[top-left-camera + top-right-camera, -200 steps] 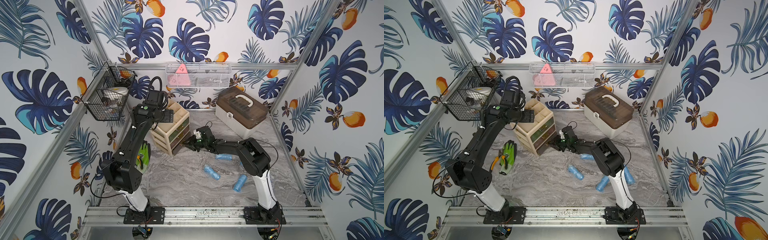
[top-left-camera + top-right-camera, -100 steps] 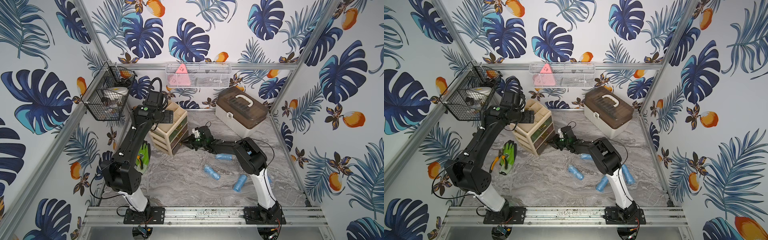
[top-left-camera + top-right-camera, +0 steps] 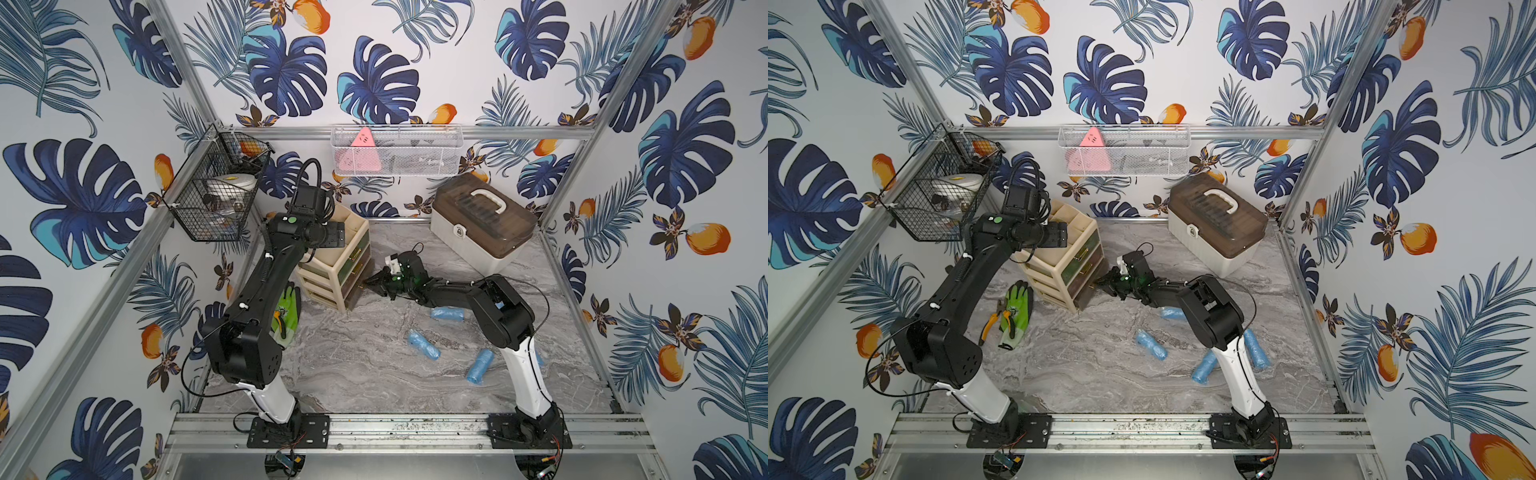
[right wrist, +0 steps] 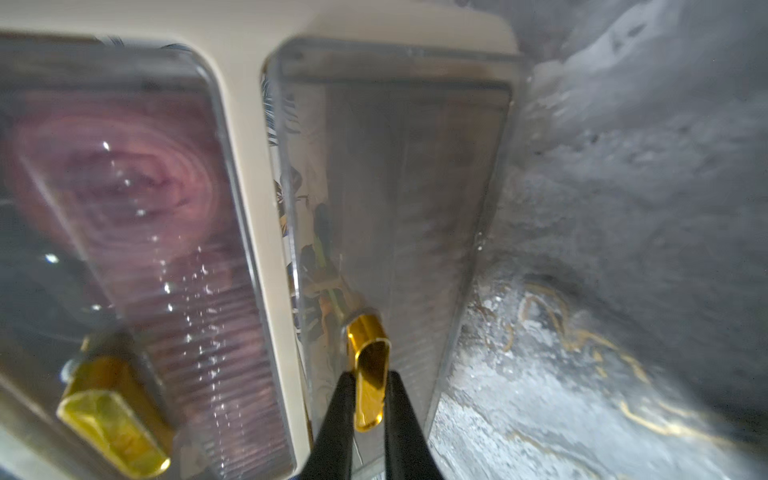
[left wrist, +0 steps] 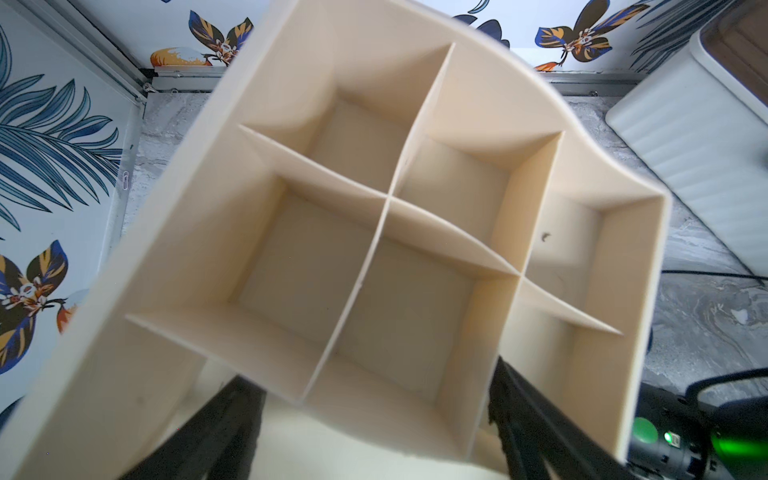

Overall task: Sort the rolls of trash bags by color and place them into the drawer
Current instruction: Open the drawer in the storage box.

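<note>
Four light blue rolls of trash bags (image 3: 1151, 344), crinkly little cylinders, lie scattered on the marble floor (image 3: 353, 374) out in front of the drawer unit (image 3: 336, 266), well apart from it. A pink roll (image 4: 124, 199) shows blurred through the clear front of the unit's middle drawer. My right arm stretches low and flat toward the unit, right gripper (image 4: 370, 386) pinched on the gold handle (image 4: 365, 340) of its bottom drawer. My left arm arches over the unit, left gripper (image 5: 374, 374) aimed down at the open top compartments, fingers spread wide.
</note>
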Available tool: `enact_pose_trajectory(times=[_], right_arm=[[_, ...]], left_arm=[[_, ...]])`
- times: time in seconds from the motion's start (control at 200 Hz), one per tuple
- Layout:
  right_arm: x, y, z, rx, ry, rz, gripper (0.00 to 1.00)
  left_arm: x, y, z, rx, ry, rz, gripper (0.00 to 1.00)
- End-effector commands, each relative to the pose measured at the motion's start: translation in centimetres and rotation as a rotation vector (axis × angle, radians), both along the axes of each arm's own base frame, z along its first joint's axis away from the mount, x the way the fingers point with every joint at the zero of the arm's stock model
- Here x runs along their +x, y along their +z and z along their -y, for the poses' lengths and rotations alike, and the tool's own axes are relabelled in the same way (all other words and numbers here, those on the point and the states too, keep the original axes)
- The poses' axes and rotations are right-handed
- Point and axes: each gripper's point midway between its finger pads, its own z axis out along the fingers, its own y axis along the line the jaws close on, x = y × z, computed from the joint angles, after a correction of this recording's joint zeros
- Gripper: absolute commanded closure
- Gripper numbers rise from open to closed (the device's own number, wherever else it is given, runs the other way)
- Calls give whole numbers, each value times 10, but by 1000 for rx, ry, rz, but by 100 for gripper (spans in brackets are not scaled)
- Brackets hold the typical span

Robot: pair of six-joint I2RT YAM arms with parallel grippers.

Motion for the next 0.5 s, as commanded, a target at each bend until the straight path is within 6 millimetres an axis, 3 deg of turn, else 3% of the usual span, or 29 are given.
enact_pose_trajectory(times=[0.0,0.47,0.495], right_arm=[[-1,-3,10,-39,5,-11,94],[-15,-2,50,-81,54,-48,96],[-6,-1,63,-84,28,-48,96]], left_arm=[[-17,-19,-11,36,21,-106,13],[-9,-15,-12,41,29,-107,13],[-9,-15,-12,40,28,-104,13]])
